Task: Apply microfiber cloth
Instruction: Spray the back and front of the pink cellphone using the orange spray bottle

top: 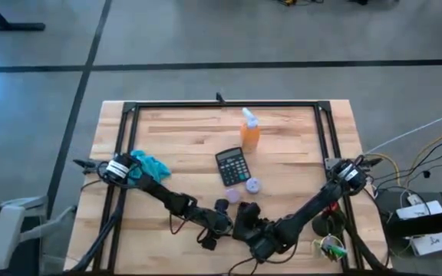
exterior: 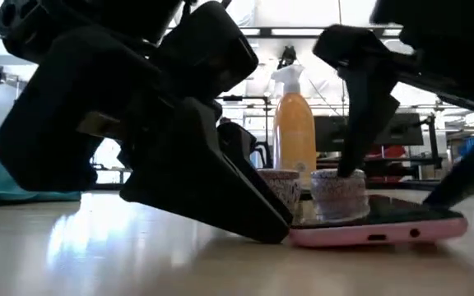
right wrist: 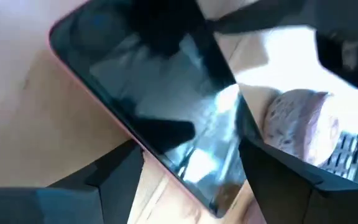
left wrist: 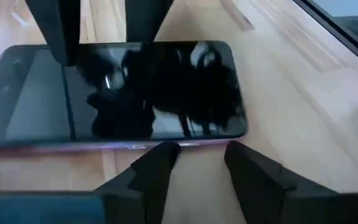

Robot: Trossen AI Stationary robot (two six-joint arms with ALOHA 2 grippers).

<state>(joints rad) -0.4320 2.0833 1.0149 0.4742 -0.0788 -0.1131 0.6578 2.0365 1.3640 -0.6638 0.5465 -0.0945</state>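
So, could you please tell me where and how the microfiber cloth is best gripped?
Probably from straight above, pinching a raised fold near the middle. The teal microfiber cloth lies crumpled on the table's left side, touching the left arm's base, so a top-down approach from its open right side looks clearest.

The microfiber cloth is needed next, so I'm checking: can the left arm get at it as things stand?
Probably yes. The microfiber cloth lies uncovered beside the left arm's base, but the left gripper, open, is down at the phone and must swing back.

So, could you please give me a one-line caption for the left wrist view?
Left gripper, fingers apart, faces the edge of a dark-screened phone lying flat on the wooden table.
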